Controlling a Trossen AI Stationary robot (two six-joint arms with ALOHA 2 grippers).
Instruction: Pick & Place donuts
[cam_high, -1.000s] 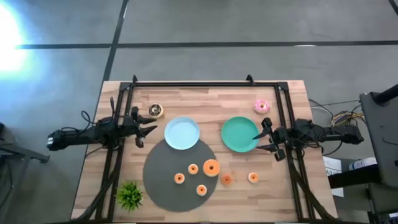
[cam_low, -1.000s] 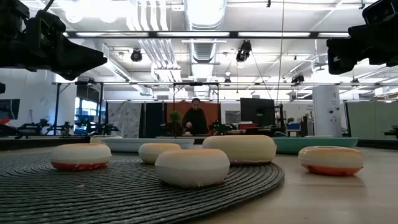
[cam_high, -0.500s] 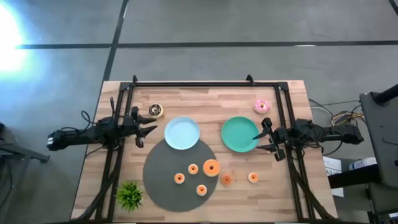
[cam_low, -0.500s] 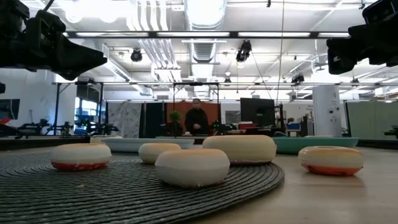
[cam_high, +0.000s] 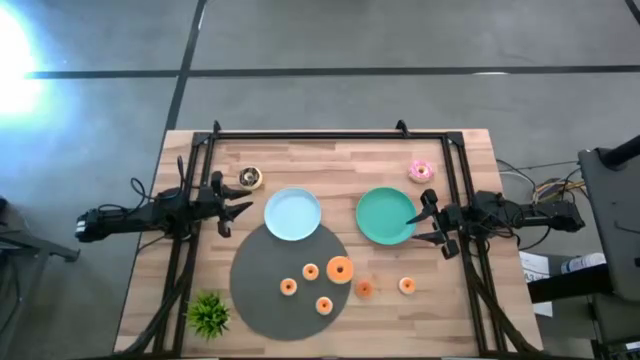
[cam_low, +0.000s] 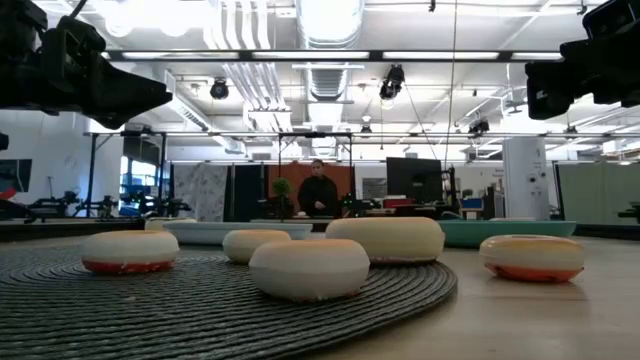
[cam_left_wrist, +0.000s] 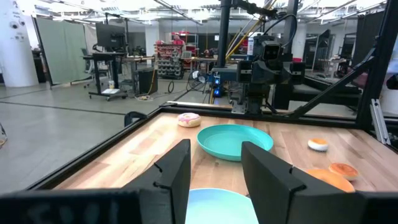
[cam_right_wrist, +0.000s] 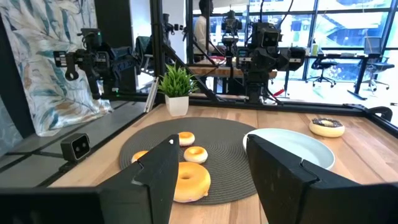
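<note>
High view shows both grippers, left (cam_high: 232, 212) and right (cam_high: 428, 220), open, empty; low view shows them too.

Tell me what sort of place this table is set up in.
Most likely a robotics lab or workshop inside a large industrial hall. The low view shows exposed ceiling ducts and hanging lights, the left wrist view shows equipment carts on a bare concrete floor, and a black metal frame borders the wooden table.
</note>
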